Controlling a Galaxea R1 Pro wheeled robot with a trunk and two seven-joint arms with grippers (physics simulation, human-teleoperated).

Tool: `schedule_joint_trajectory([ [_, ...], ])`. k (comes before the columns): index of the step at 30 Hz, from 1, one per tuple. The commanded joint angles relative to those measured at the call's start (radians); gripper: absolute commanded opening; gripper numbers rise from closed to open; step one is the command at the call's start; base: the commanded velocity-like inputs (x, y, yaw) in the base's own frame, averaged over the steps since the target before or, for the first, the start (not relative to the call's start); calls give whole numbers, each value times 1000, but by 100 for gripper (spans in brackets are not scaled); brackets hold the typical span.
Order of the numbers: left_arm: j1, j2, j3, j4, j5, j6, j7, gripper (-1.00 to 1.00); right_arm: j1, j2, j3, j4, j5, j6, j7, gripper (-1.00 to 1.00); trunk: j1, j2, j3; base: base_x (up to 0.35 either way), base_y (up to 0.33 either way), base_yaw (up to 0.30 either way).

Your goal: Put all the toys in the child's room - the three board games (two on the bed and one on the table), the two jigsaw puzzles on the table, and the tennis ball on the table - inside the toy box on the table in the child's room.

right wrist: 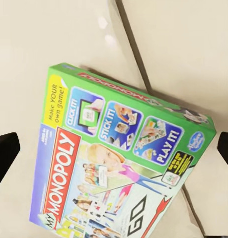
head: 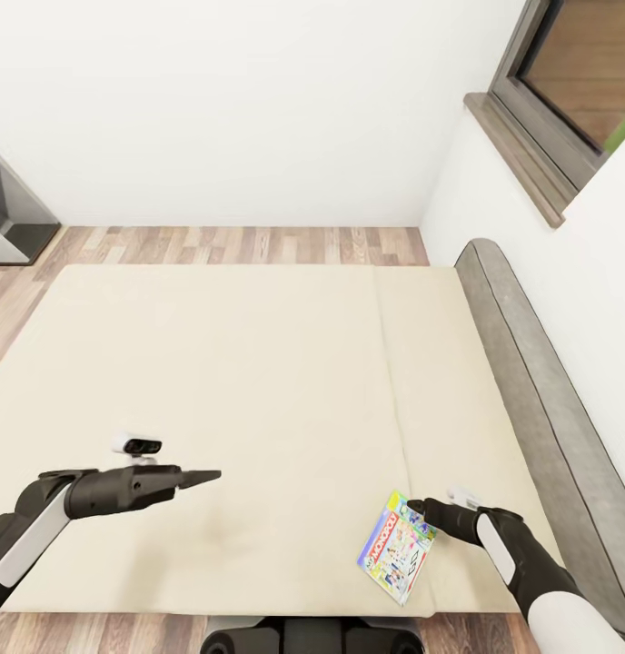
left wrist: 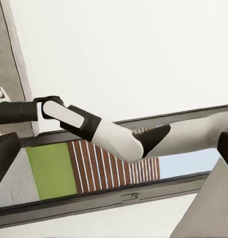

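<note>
Hovering spread-fingered, right gripper [head: 415, 505] faces "MY MONOPOLY" board game [right wrist: 118, 163] on bed [head: 258, 363].

Monopoly box [right wrist: 118, 163] cut off at frame edge; small print unreadable

Left arm [head: 94, 495] matte black housing with long white forearm panel, tapered black gripper fingers [head: 202, 475], small white camera module with dark lens [head: 138, 445] on wrist, right arm [head: 521, 554] black with white shell panels, rounded joints
</note>
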Motion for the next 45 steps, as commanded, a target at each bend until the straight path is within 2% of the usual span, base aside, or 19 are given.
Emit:
schedule_joint_trajectory([
  [1, 0, 2, -3, -13, 7, 12, 0, 100, -1, 1, -4, -1, 1, 6, 3, 100, 1, -2, -1, 0, 0, 0],
  [10, -1, -6, 4, -59, 5, 18, 2, 100, -1, -6, -4, -2, 5, 6, 3, 100, 1, -2, -1, 0, 0, 0],
  [27, -1, -6, 2, -61, 9, 16, 2, 100, -1, -9, -4, -2, 6, 6, 8, 100, 1, -2, -2, 0, 0, 0],
  [45, -1, -5, 2, -61, 9, 15, 2, 100, -1, -9, -4, -2, 6, 8, 9, 100, 1, -2, -27, 0, 0, 0],
])
